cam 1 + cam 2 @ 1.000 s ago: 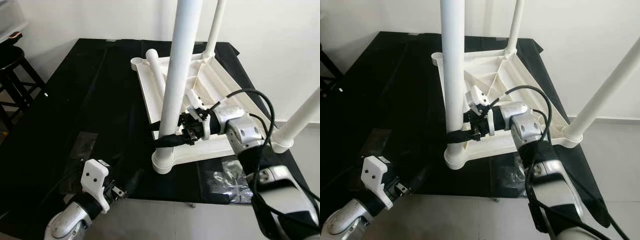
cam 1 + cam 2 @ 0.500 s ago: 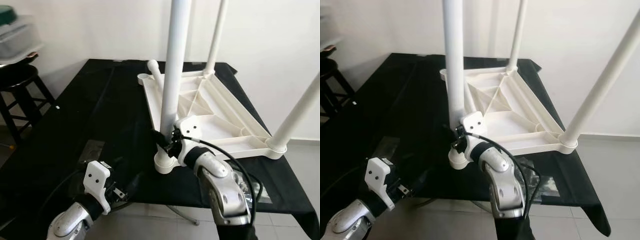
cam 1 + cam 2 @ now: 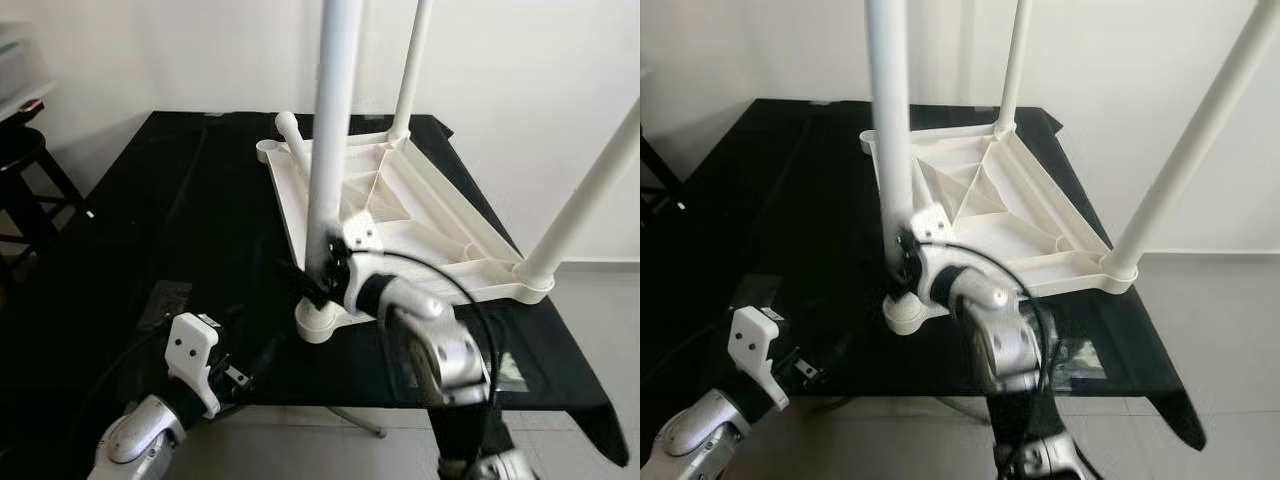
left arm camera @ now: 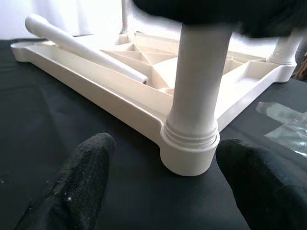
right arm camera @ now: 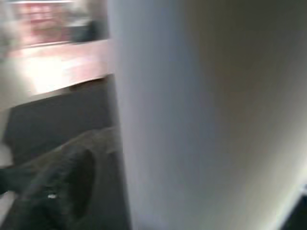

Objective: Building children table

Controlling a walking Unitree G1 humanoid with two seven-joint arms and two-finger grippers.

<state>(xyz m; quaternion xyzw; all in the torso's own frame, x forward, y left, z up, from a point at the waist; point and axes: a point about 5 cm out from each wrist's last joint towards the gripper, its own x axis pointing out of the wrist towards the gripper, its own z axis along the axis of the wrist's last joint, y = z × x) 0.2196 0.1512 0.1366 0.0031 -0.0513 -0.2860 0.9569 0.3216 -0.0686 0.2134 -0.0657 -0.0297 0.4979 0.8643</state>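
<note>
A white children's table [image 3: 430, 215] lies upside down on a black-covered worktop [image 3: 180, 200]. Three of its legs stand upright in their sockets: a near one [image 3: 330, 150], a far one [image 3: 410, 70] and a right one [image 3: 590, 200]. Another leg [image 3: 297, 148] lies loose on the underside beside an empty corner socket [image 3: 268, 150]. My right gripper [image 3: 318, 275] is open around the near leg just above its socket [image 4: 189, 155]; one finger [image 5: 57, 191] shows clear of the leg [image 5: 201, 115]. My left gripper [image 4: 165, 148] is open, low at the worktop's front edge and short of that socket.
A clear plastic bag [image 3: 505, 365] lies on the cloth at the front right, and another plastic sheet [image 3: 165, 297] at the front left. A dark stool [image 3: 20, 165] stands off the worktop's left side. A white wall backs the worktop.
The camera has shifted. My right arm has swung from the right side round to the front, and its gripper is still around the near leg at about the same height. The left arm has barely moved.
</note>
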